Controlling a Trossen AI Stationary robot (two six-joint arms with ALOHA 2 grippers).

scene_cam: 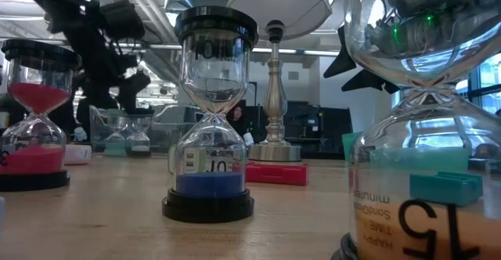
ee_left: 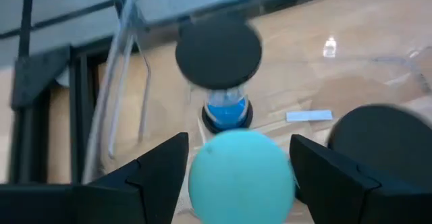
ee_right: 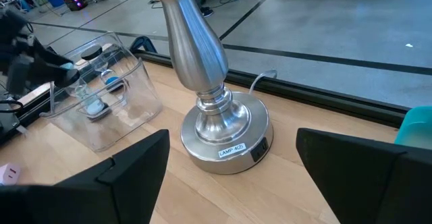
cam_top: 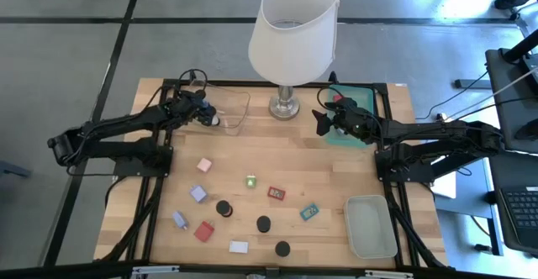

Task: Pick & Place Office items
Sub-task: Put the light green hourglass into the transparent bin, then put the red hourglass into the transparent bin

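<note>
Tipping is judged the chief risk: the teal-capped sand timer (ee_left: 241,177) is held by its round top between the fingers of the left gripper (cam_top: 208,113), which appear pressed against both sides of the cap. It is held inside the clear tray (cam_top: 237,115), just to the left of the lamp (cam_top: 294,31). A blue-sand timer (ee_left: 225,109) with a black cap stands close beyond it, and another black cap (ee_left: 381,140) is seen beside it. With so little room, a neighbour could be knocked over if the timer is set down crooked or the fingers are spread wide on release. A smooth, domed cap may also be lost from the grip.

The right gripper (cam_top: 322,121) is held wide open and empty just to the right of the lamp's base, over the green tray (cam_top: 357,138). That base, a polished metal foot, could be struck by a careless swing.

The remaining office items are scattered in front of the lamp, towards the table's near edge: a pink block (cam_top: 204,165), a lavender block (cam_top: 197,193), a red piece (cam_top: 204,230), a white piece (cam_top: 239,247), a teal tag (cam_top: 309,213) and three black caps (cam_top: 263,223). In the low view the capped pieces are shown to be hourglasses of thin clear glass with narrow waists, flat black ends and loose coloured sand. Such shapes are judged top-heavy, slippery and breakable. The table (cam_top: 336,178) is of pale wood.
</note>
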